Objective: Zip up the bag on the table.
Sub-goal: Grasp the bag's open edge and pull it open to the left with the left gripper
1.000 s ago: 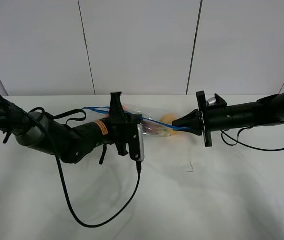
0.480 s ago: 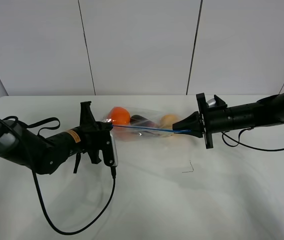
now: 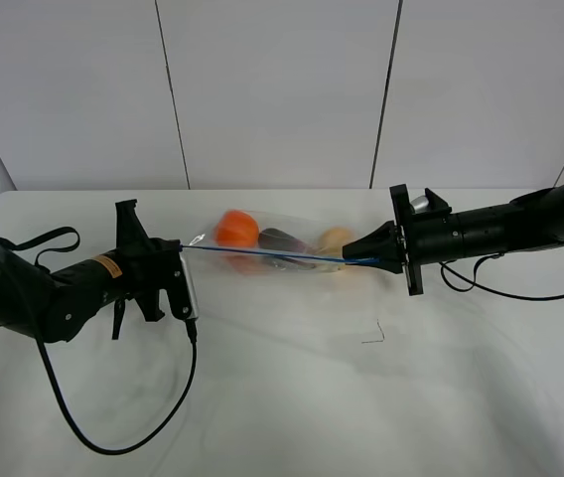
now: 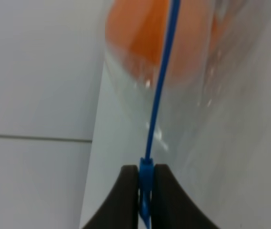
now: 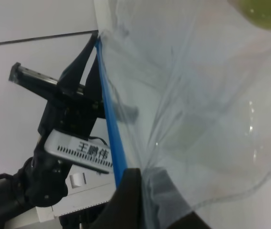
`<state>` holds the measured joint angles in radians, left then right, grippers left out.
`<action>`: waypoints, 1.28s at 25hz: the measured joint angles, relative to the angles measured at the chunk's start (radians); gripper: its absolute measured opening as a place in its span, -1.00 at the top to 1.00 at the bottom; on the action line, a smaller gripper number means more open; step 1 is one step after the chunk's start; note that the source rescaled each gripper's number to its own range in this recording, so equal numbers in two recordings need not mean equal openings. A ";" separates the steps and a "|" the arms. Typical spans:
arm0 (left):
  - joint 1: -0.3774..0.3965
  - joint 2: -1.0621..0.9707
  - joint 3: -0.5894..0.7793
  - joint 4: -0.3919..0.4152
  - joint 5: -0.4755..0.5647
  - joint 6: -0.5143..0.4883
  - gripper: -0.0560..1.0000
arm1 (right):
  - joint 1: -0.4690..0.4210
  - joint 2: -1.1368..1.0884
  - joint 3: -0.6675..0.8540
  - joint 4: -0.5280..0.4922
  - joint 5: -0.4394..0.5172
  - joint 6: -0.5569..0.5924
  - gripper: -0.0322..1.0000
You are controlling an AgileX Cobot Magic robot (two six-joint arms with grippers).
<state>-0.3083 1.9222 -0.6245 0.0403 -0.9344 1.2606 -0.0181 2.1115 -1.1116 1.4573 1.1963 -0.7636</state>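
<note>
The clear bag (image 3: 277, 250) lies stretched between my two grippers on the white table (image 3: 381, 417), with an orange fruit (image 3: 235, 229), a purple one (image 3: 282, 241) and a yellow one (image 3: 337, 238) inside. My left gripper (image 3: 185, 244) is at the bag's left end. In the left wrist view this gripper (image 4: 145, 168) is shut on the blue zipper tab, and the blue strip (image 4: 161, 81) runs away taut past the orange fruit (image 4: 145, 43). My right gripper (image 3: 357, 260) holds the right end. The right wrist view shows it (image 5: 142, 175) shut on the bag beside the strip (image 5: 110, 129).
The left arm's black cable (image 3: 113, 442) loops over the table's front left. A thin dark thread (image 3: 373, 333) lies near the middle. The right arm's cable (image 3: 520, 290) trails at the right. White wall panels stand behind the table's far edge.
My left gripper has slid left along the blue strip, from the bag's middle to its left end. The bag is now pulled straight and the fruit shows. The right gripper has stayed put.
</note>
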 joint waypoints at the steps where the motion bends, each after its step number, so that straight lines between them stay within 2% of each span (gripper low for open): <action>1: 0.005 0.000 0.000 0.000 0.000 0.000 0.89 | 0.000 0.000 0.000 0.000 0.001 0.000 0.94; 25: 0.017 0.000 0.000 -0.053 0.003 0.000 0.87 | 0.000 0.000 0.000 0.007 0.001 0.000 0.94; 28: 0.019 0.000 0.000 -0.086 0.004 0.000 0.65 | 0.000 0.000 0.000 -0.001 0.002 0.000 0.94; 32: 0.022 0.000 0.000 -0.110 0.010 -0.006 -0.02 | 0.000 0.000 0.000 -0.004 0.003 0.000 0.94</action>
<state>-0.2865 1.9222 -0.6245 -0.0701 -0.9241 1.2549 -0.0181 2.1115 -1.1116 1.4532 1.1995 -0.7636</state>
